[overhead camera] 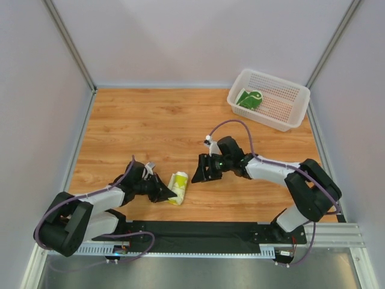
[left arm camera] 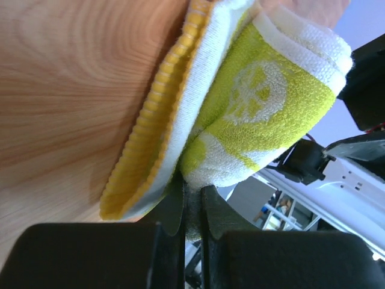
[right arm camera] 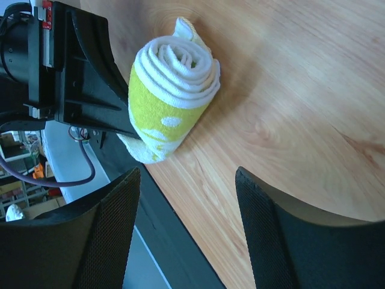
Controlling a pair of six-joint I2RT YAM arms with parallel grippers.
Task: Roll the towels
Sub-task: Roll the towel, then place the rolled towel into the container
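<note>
My left fingers [left arm camera: 173,208] pinch one end of the soft, light yellow towel [right arm camera: 168,96]; right fingers [right arm camera: 111,235] apart, I'd squeeze mid-roll.

Bright, even overhead light leaves only faint, soft shadows under the arms [overhead camera: 271,168] on the wooden table [overhead camera: 168,120]. In the left wrist view the yellow towel [left arm camera: 264,114] is crisp, while the room behind it is blurred.
</note>
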